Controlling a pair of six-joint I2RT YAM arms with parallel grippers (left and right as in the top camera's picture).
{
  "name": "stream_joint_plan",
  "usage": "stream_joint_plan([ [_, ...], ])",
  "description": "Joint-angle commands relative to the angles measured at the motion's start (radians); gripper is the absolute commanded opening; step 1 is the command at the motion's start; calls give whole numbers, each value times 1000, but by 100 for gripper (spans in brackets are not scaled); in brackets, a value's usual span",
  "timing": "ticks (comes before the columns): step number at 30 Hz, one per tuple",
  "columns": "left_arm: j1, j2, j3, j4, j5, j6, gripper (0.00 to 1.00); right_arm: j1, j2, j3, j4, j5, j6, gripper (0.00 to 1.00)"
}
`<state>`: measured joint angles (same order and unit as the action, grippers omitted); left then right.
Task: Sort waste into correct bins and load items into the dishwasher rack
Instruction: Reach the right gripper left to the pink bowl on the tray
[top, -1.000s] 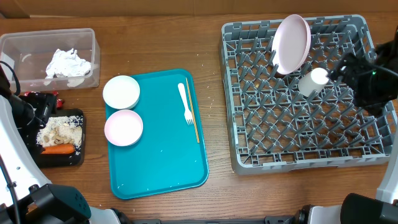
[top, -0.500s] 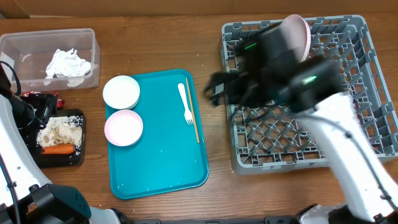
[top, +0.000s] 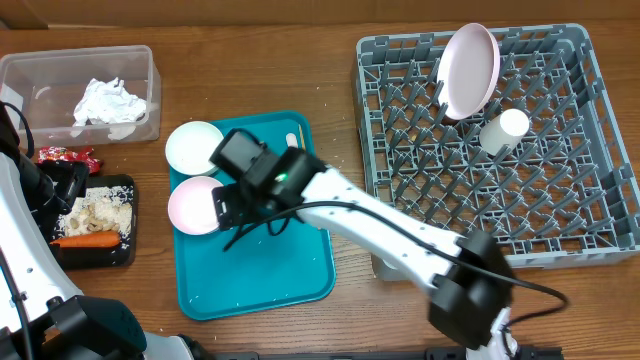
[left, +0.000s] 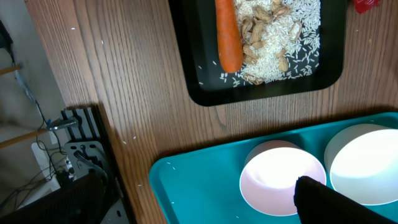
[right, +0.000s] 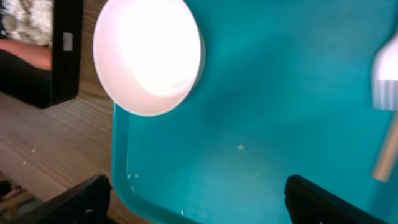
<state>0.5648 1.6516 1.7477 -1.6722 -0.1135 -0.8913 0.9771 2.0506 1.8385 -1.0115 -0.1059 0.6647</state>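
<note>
as right pincer (right: 199, 200) gapes, pink bowl (right: 148, 56) lies just beside

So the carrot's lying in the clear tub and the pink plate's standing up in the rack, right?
Not quite: the left wrist view shows the carrot lying in the black tray. The pink plate does stand up in the rack.

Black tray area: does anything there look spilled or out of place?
Yes. The red snack wrapper lies on the table beside the black tray, in neither bin. The rice and carrot stay inside the tray.
</note>
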Motion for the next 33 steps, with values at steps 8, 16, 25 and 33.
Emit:
stream_joint_plan([
  [8, 4, 4, 6, 10, -25, -3, 100, 38, 113, 2, 197, 0, 52, 79],
  [16, 4, 4, 6, 10, -25, -3, 100, 37, 217, 1, 226, 70, 108, 77],
  [25, 4, 4, 6, 10, -24, -3, 100, 36, 263, 3, 231, 84, 117, 66],
  [33, 4, 4, 6, 10, -24, -3, 100, 17, 261, 51, 113, 83, 117, 51],
])
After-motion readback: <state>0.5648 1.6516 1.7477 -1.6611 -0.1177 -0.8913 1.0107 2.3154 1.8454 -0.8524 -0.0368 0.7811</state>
